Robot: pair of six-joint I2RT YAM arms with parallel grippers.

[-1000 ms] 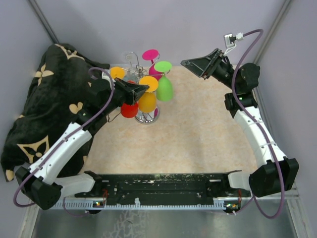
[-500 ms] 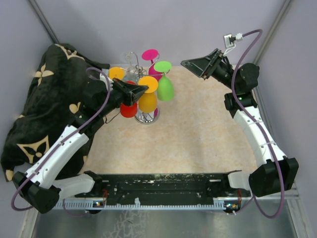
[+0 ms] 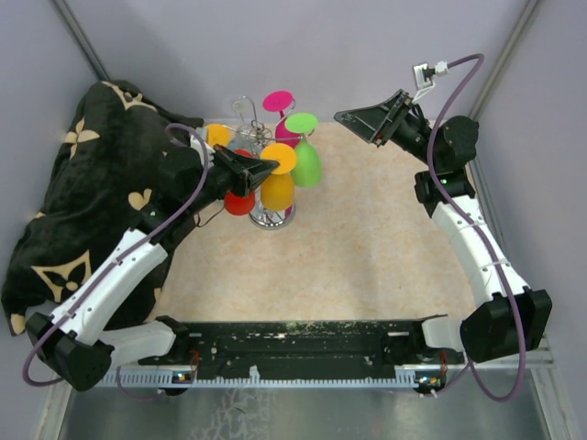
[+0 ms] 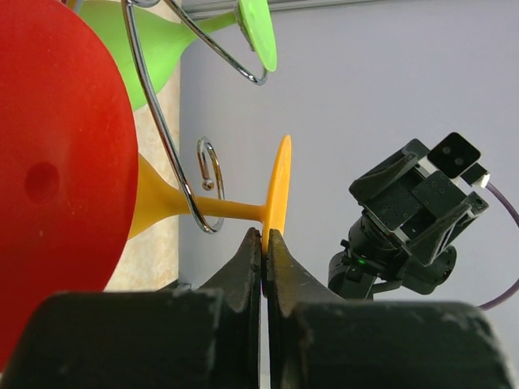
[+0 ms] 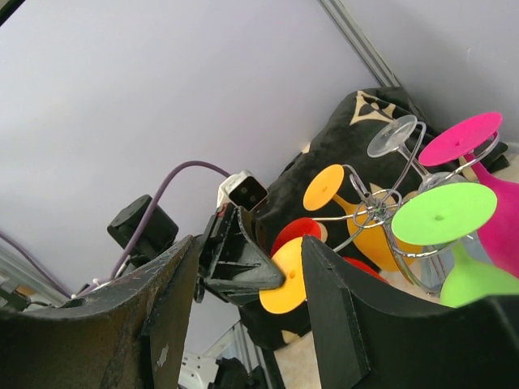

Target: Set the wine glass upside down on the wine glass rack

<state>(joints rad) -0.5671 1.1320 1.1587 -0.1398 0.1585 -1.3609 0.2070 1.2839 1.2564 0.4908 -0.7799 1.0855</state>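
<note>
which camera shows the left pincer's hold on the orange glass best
Left wrist: the left pincer is seen shut on the orange glass foot's rim, close up. Top external shows the pinch small, from above; right wrist shows it distant.

From my station both arms look alike: the left arm (image 3: 105, 280) and right arm (image 3: 477, 252) wear white shells on the long links and black housings at the joints. A purple cable (image 5: 195, 165) loops along each. The left gripper (image 3: 272, 166) and right gripper (image 3: 339, 116) are matte black wedges with scuffed, dusty edges. I see a small green light (image 4: 354, 261) on the right arm's joint.
</note>
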